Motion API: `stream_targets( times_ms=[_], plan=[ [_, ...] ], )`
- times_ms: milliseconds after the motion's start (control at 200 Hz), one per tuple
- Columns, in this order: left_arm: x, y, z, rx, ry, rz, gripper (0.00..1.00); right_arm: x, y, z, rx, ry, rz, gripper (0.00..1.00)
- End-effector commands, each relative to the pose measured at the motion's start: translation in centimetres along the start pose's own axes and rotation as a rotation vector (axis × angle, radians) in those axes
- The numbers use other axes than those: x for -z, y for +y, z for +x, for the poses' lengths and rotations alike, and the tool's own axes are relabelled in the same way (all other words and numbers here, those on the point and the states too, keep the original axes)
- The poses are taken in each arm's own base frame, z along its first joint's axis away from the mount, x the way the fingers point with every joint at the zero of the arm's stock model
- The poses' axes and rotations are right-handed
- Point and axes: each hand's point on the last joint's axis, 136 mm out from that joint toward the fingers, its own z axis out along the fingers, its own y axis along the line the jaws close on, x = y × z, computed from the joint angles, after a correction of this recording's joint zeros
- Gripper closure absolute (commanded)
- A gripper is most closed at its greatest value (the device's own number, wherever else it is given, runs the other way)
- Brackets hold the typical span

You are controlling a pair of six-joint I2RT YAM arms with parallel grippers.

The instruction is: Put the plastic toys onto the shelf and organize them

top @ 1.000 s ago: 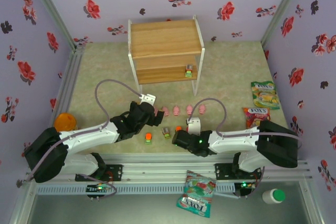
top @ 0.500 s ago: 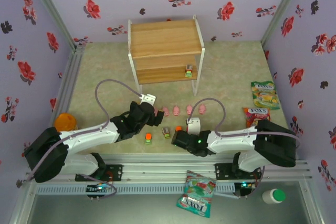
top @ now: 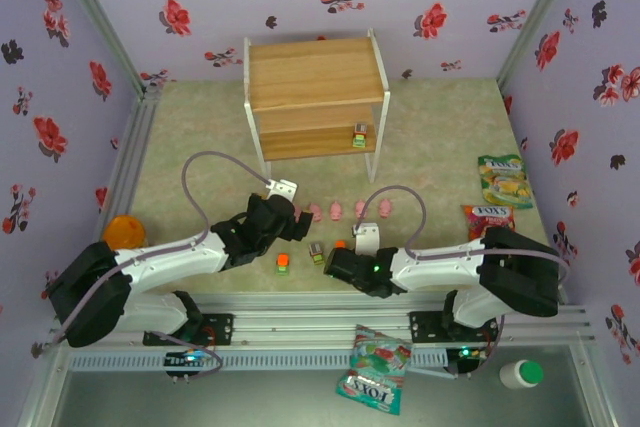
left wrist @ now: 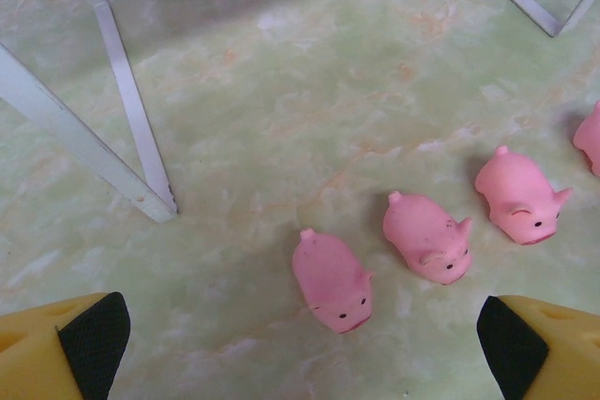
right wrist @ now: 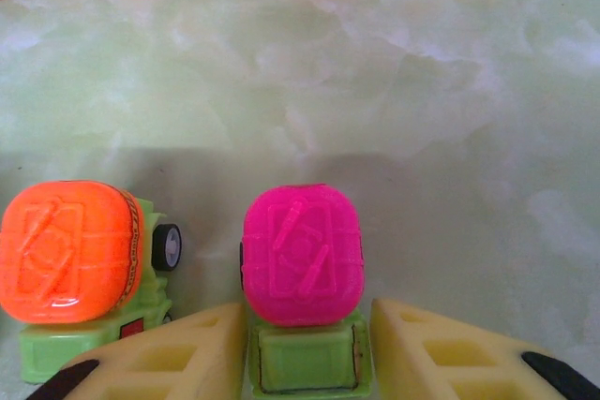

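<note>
While the two-tier light wooden shelf stands at the far side in the overhead view, a row of small pink plastic pigs lies between it and both arms

From the left wrist, the left gripper is spread wide, with the nearest pig just ahead between its fingers

From the right wrist, the right gripper straddles the green base of a pink-topped plastic truck. The truck's long axis runs along the fingers, toward the pigs and shelf beyond
</note>
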Motion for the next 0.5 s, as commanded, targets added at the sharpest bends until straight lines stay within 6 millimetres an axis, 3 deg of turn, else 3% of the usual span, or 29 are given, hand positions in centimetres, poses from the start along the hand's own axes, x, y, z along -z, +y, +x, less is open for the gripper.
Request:
stream_targets(
  times_ms=[0, 495],
  plan=[
    [0.01, -0.16, -0.80, -0.004, -0.003, 0.004, 0.00, 0.04, -0.64, -0.28, 0.008, -0.029, 0.038, 0.60],
    [-0.05, -0.22, -0.75, -0.006, -0.002, 0.004, 0.00, -0.47, -0.76, 0.36, 0.013, -0.015, 0.049, 0.60]
  ],
)
